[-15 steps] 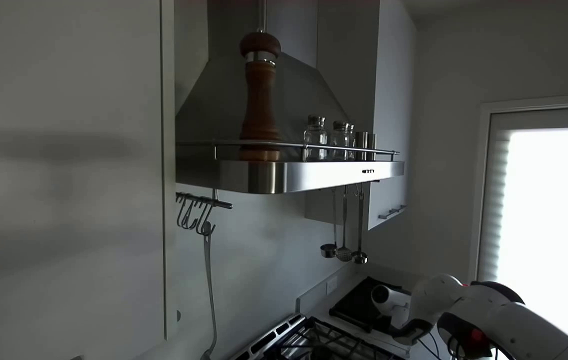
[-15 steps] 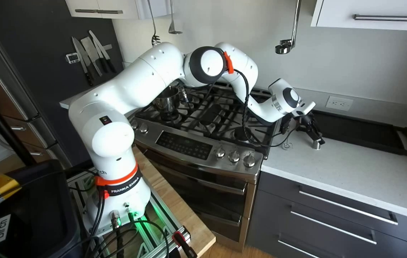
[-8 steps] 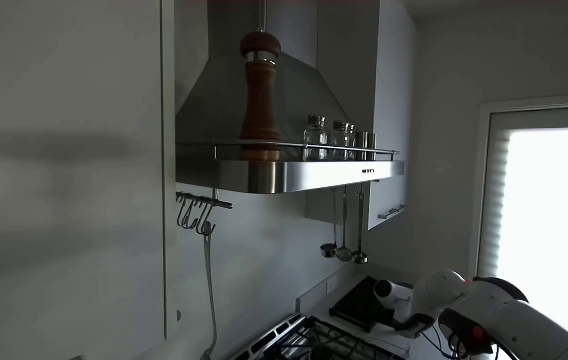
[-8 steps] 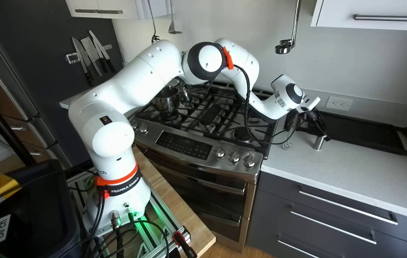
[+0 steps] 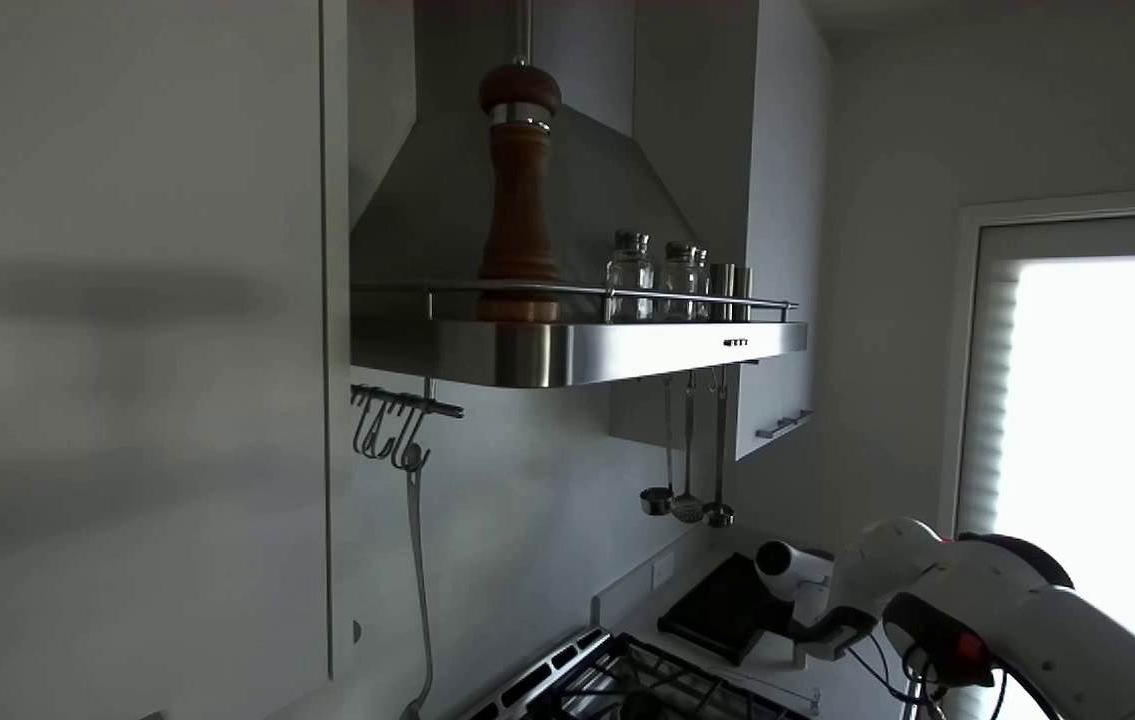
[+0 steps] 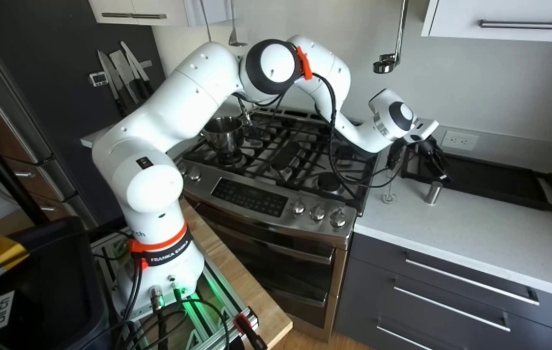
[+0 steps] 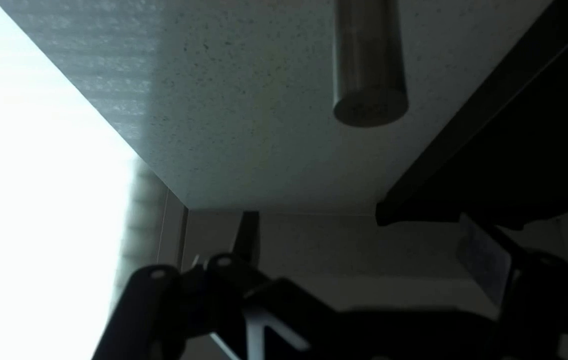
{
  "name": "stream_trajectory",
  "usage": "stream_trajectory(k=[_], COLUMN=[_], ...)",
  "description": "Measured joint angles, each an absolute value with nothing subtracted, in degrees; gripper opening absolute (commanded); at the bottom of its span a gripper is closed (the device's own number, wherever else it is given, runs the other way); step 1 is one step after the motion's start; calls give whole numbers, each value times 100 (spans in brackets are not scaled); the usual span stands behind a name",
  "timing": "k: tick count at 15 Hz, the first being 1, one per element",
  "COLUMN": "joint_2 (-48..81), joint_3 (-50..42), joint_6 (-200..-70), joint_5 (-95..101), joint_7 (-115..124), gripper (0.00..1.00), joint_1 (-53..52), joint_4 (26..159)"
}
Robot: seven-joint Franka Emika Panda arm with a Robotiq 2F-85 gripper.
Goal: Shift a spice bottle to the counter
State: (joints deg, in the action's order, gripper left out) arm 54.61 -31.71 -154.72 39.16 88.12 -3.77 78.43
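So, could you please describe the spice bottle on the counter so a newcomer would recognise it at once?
In an exterior view, find the gas range and move right onto the pale counter. In front of the black rectangular tray stands the spice bottle. It is a plain, silvery upright cylinder, while the tray lies flat and dark.

Free counter (image 6: 480,233) front, tray (image 6: 494,181) behind
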Motion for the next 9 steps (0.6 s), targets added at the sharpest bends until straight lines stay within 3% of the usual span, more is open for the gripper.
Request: stream_trajectory(k=[9], joint_2=[4100], joint_3=[-2976], joint_6=[-15805], joint_5=[3932], joint_7=[6889], gripper=[100], joint_1=[-398], joint_4=[9482])
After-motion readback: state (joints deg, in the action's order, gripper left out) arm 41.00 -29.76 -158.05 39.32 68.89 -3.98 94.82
